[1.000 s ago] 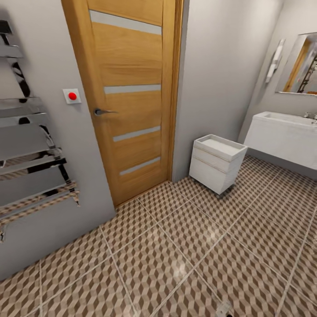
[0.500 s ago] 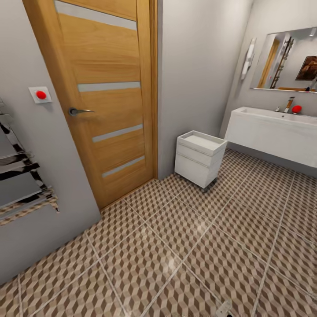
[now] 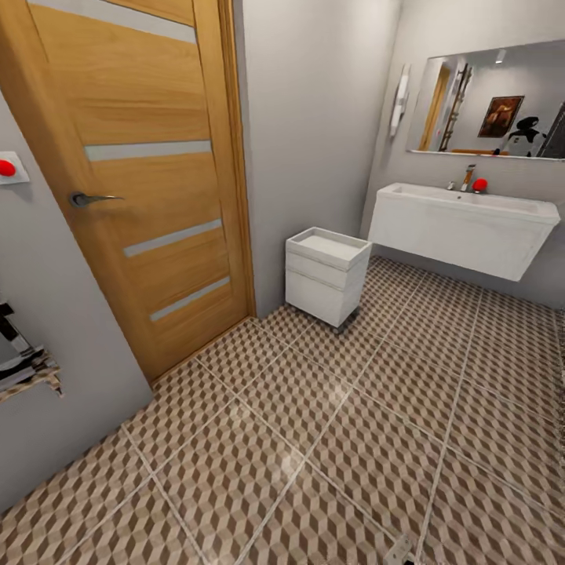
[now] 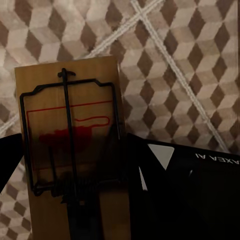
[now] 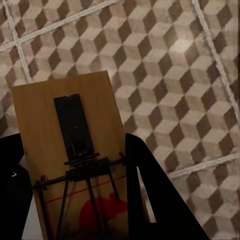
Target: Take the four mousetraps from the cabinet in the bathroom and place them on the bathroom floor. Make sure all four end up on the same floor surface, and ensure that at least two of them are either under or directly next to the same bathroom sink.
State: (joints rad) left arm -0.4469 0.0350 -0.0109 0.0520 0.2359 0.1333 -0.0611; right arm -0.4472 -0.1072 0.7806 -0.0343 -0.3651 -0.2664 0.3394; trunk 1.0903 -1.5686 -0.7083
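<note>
Left wrist view: a flat tan wooden mousetrap with dark wire frame and red mark [image 4: 70, 145] sits pinched between the two black fingers of the left gripper [image 4: 70, 165], held above the brown, beige and white cube-patterned tile floor [image 4: 190, 60], clear of it. Right wrist view: a second tan wooden mousetrap with a dark metal plate and red mark [image 5: 75, 155] is likewise clamped between the black fingers of the right gripper [image 5: 75, 185], pale grout lines crossing the tiles beyond it.

Head view: the wide white rectangular sink on its wall-hung vanity [image 3: 463, 224] sits at right centre, chrome tap [image 3: 468, 177] and a small red object [image 3: 479, 185] on its back edge, mirror [image 3: 490, 102] above. A small white drawer unit [image 3: 326, 275] stands on the floor left of the sink, against the grey wall. The orange-brown wooden door with pale glass strips [image 3: 141, 173] fills the upper left; a red wall button [image 3: 8, 167] at the left edge.
</note>
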